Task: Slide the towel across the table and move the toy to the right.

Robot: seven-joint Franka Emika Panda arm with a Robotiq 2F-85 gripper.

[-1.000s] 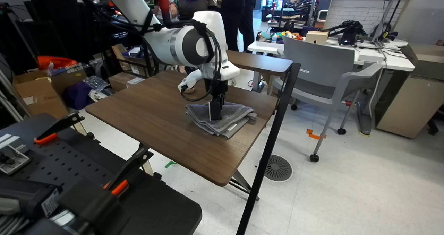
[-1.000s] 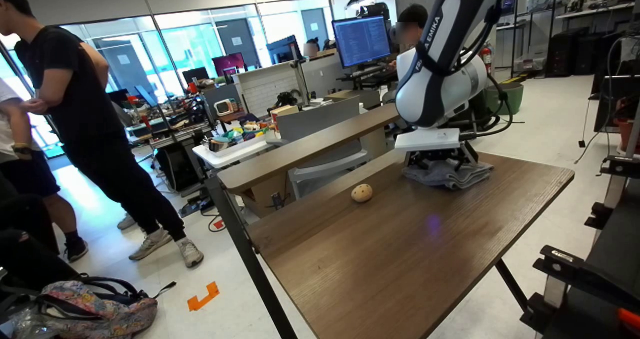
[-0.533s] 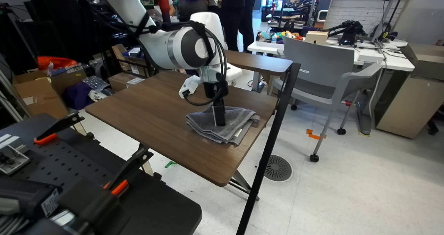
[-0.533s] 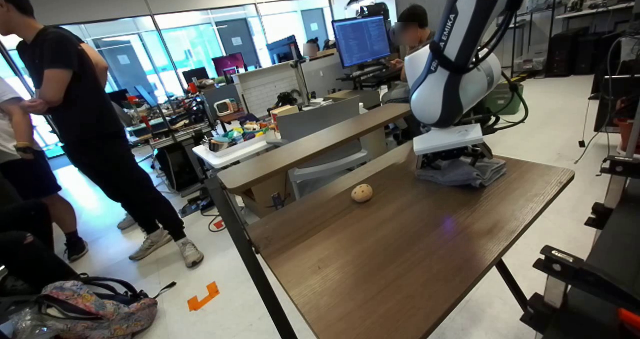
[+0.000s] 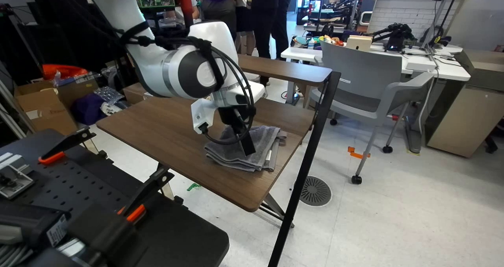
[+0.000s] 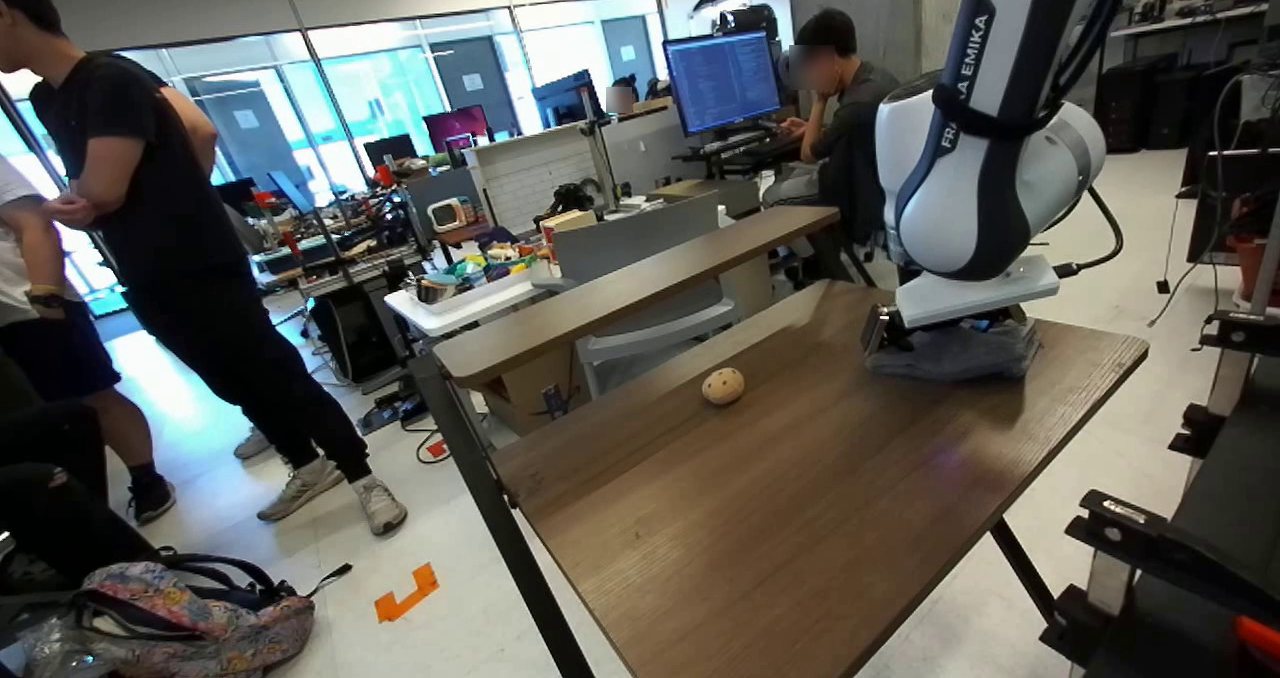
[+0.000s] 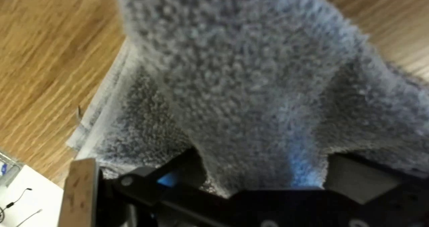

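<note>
While the toy [image 6: 723, 386] sits alone on the table [image 6: 740, 528] in an exterior view, all the action is over at the towel [image 5: 263, 141], and the gripper [image 7: 263, 161] rests on it: the jaws stand wide open with a bunched fold of grey pile in the gap, so this reads as just a touch and not a grasp. Sliding the towel looks to be the step in hand, and the stack lies close to one end of the table; whether that is its finishing spot, nobody can say from here. And the other job? Not done, by the look of it: the toy sits well apart from towel and gripper alike, and its trip to the right seems all to come.

Now for the lie of things. The towel, a squarish folded stack, shows no clear long axis; the side bearing a pale label [image 5: 268, 155] faces that nearby end of the table, while in the wrist view the gathered ridge runs straight in between the jaws. Over it the gripper leans, tilted rather than upright. Back to the toy: a speckled, slightly oval ball, its longer axis looking roughly level, with no front to tell which way it points.
</note>
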